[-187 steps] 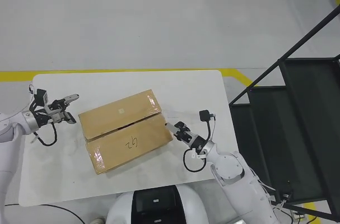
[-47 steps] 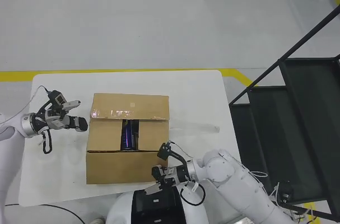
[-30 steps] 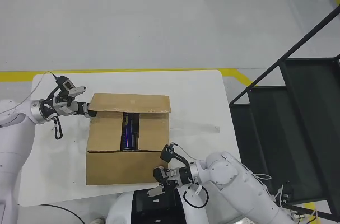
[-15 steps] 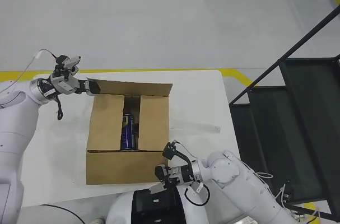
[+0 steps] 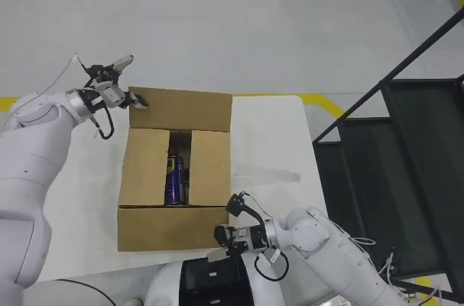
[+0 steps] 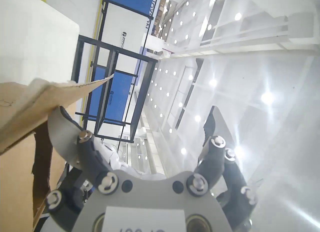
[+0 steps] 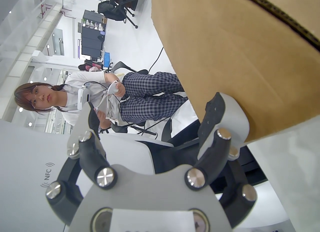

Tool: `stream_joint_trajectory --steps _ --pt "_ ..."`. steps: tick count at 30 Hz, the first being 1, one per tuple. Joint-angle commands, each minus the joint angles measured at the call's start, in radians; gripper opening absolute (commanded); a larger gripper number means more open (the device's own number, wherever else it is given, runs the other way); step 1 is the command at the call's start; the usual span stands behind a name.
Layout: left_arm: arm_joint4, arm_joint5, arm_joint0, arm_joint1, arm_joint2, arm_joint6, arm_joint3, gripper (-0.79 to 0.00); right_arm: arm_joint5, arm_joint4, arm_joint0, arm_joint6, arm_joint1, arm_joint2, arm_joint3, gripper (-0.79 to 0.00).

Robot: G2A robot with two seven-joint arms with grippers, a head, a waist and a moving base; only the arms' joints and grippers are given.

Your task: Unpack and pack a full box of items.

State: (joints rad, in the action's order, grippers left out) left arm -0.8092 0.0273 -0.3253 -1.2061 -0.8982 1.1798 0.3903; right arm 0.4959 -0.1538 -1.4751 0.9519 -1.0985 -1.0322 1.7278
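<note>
Opened box (image 5: 147, 172) on the bench (image 5: 79, 199)
The far flap (image 5: 187, 109) is propped by spread left jaws; spread right jaws are set at the near flap (image 5: 167, 227)

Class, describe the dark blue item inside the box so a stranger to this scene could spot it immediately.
On the white table stands an opened cardboard box. A narrow gap runs between its two inner flaps, and the dark blue item shows in that gap. It is the only dark, glossy thing amid plain brown cardboard.
</note>
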Motion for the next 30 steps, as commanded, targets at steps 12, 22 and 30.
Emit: stream_joint_trajectory --steps 12,22,30 --pt "0.226 0.027 0.041 -0.048 0.085 -0.181 -0.123 0.000 0.002 0.009 0.001 -0.007 0.011 0.010 0.000 0.000" --pt "0.357 0.033 0.068 -0.053 0.117 -0.147 -0.154 0.000 -0.015 0.038 0.052 -0.006 0.008 0.050 -0.058 0.000" --pt "0.317 0.073 0.095 -0.035 0.070 -0.067 -0.177 0.000 -0.019 0.040 0.083 -0.024 0.003 0.084 -0.081 0.000"
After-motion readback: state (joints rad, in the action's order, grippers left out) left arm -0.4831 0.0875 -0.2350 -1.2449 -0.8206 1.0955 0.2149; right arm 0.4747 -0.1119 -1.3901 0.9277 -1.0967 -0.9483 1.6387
